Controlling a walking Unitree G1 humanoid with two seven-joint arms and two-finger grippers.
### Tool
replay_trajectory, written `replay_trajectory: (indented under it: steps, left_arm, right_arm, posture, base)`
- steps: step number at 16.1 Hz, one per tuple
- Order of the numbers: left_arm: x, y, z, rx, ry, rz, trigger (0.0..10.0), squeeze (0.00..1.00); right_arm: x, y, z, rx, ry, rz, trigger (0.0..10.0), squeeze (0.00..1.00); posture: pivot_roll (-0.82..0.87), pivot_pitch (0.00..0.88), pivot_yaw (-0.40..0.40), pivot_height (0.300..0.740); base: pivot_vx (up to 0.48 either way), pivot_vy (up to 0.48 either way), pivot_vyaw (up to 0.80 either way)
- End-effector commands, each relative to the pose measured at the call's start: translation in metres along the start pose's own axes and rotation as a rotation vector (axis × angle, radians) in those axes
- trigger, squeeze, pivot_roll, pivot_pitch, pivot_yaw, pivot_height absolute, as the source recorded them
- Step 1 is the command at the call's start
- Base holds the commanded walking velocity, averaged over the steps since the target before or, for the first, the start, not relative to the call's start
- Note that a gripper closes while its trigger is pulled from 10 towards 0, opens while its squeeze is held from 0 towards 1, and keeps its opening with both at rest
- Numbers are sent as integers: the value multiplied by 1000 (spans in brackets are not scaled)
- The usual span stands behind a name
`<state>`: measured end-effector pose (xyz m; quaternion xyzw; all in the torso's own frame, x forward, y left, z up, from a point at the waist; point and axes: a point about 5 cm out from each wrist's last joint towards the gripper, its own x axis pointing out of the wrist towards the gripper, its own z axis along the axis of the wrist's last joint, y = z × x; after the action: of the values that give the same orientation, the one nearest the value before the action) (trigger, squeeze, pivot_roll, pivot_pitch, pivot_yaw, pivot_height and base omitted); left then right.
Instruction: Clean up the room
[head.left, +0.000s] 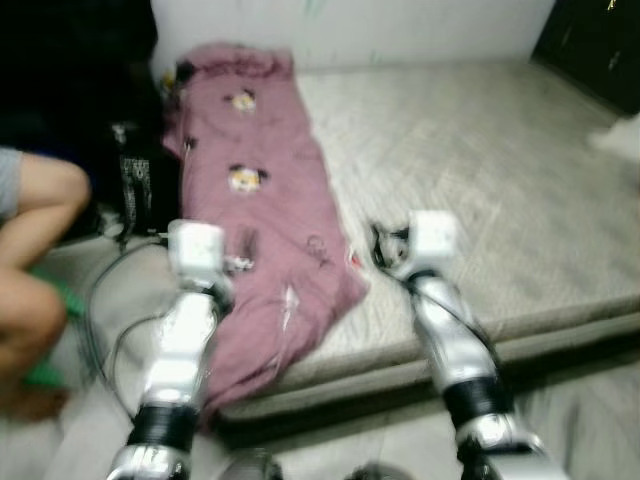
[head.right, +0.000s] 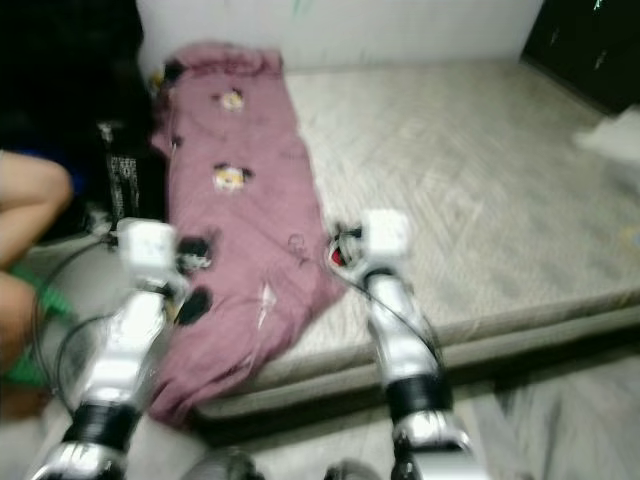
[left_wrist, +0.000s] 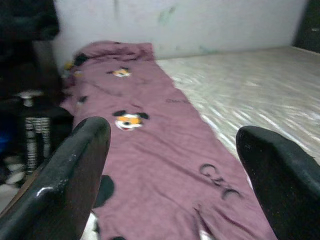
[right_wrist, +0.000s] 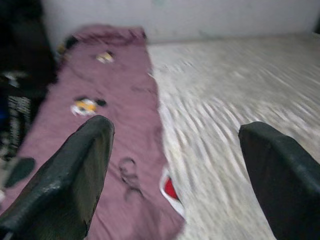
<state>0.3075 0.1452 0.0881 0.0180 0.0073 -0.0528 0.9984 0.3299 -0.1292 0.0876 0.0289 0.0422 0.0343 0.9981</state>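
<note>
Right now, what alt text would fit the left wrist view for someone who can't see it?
The left gripper, its two black fingers spread wide, points over a pink cartoon-print blanket lying along the edge of a pale grey mattress by a white wall.

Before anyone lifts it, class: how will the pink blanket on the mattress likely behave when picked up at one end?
The pink blanket lies wrinkled and droops over the mattress edge, so it will probably hang limp. Being long, it would likely drag behind.
</note>
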Motion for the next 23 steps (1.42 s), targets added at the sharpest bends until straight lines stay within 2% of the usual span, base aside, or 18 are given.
replay_trajectory:
  steps: [1, 7, 8, 10, 11, 13, 14, 17, 20, 23]
  left_arm:
    - [2, 9, 4, 19, -10, 18, 10000, 0]
    - [3, 11, 9, 21, -38, 36, 10000, 0]
    - [4, 14, 12, 45, -46, 80, 10000, 0]
    - [2, 16, 15, 35, -46, 76, 10000, 0]
    - [0, 17, 16, 23, -47, 62, 10000, 0]
    - [-1, 16, 17, 30, -48, 46, 10000, 0]
    - [-3, 16, 12, 51, -27, 38, 10000, 0]
    - [-21, 23, 0, 55, 15, 86, 10000, 0]
    - [-24, 24, -3, 69, 25, 81, 10000, 0]
    - [-35, 21, -10, 59, 60, 65, 10000, 0]
  right_arm:
    - [2, 6, 3, 6, -8, 14, 10000, 0]
    - [3, 6, 5, 10, -13, 19, 10000, 0]
    - [3, 6, 5, 5, -16, 25, 10000, 0]
    - [0, 6, 6, -16, -29, 19, 10000, 0]
    - [-2, 6, 10, -15, -63, 28, 10000, 0]
    - [-2, 6, 9, -16, -59, 25, 10000, 0]
    - [-1, 6, 6, 22, -46, 21, 10000, 0]
    - [-10, 7, -3, 16, -26, 13, 10000, 0]
    - [-16, 7, -4, 47, -33, 10, 10000, 0]
    - [-28, 5, -9, 53, -25, 6, 10000, 0]
  posture:
    - [39, 0, -18, 740]
    - [39, 0, -20, 740]
    - [31, 0, -15, 740]
    - [26, 0, -8, 740]
    - [25, 0, -6, 740]
    - [37, 0, -16, 740]
    - [51, 0, -21, 740]
    - [59, 0, -16, 740]
    - [43, 0, -1, 740]
    - [36, 31, -8, 740]
  base:
    - [0, 0, 0]
    - [0, 0, 0]
    - [0, 0, 0]
    - [0, 0, 0]
    - [0, 0, 587]
    - [0, 0, 788]
    - [0, 0, 619]
    - [0, 0, 0]
    - [0, 0, 0]
    - [0, 0, 0]
